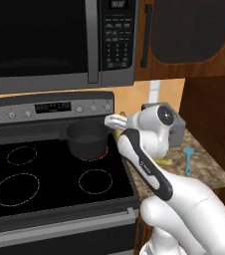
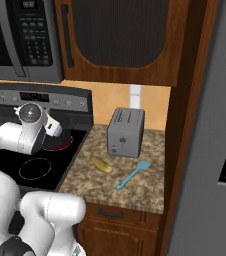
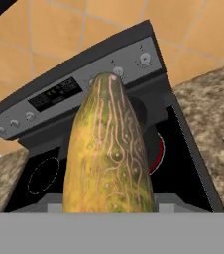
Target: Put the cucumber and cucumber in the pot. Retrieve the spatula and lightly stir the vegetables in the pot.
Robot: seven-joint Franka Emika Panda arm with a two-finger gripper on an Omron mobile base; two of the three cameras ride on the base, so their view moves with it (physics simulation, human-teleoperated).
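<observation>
I've got one cucumber (image 3: 109, 154) clamped in gripper (image 1: 118, 128) right by pot (image 1: 87, 139); 2nd cucumber (image 2: 102, 165) on counter (image 2: 135, 192) nr spatula (image 2: 133, 174).

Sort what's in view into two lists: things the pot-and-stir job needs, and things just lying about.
Job things:
- held cucumber, gripped in the gripper
- second cucumber, on the counter
- pot, on the stove's back right burner
- spatula, on the counter

Lying about:
- toaster
- microwave
</observation>
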